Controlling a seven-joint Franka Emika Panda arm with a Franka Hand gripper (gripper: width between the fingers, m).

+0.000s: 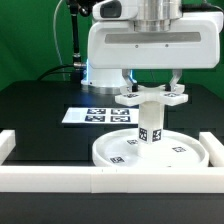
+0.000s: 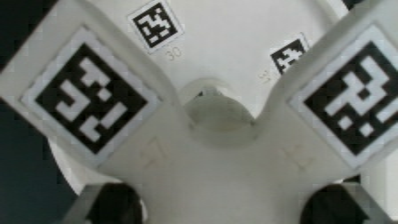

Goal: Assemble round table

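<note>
The large round disc (image 1: 110,158) lies flat near the table's front. The short post (image 1: 151,125) stands upright at its middle. The flat cross-shaped piece (image 1: 152,96) sits level on top of the post. My gripper (image 1: 152,86) comes down from above, shut on the cross, one finger on each side. In the wrist view the cross-shaped piece (image 2: 214,160) fills the picture, with two tagged arms spreading away and a round hub at its centre. My gripper (image 2: 240,205) shows only its dark fingertips (image 2: 116,205) against the cross's sides. Beyond the arms, the disc (image 2: 214,40) shows with small tags.
White straight border rails run along the front (image 1: 60,180), the exterior view's left (image 1: 6,145) and right (image 1: 212,150), close around the disc. The marker board (image 1: 95,114) lies flat behind the disc. The arm's white base (image 1: 105,72) stands at the back.
</note>
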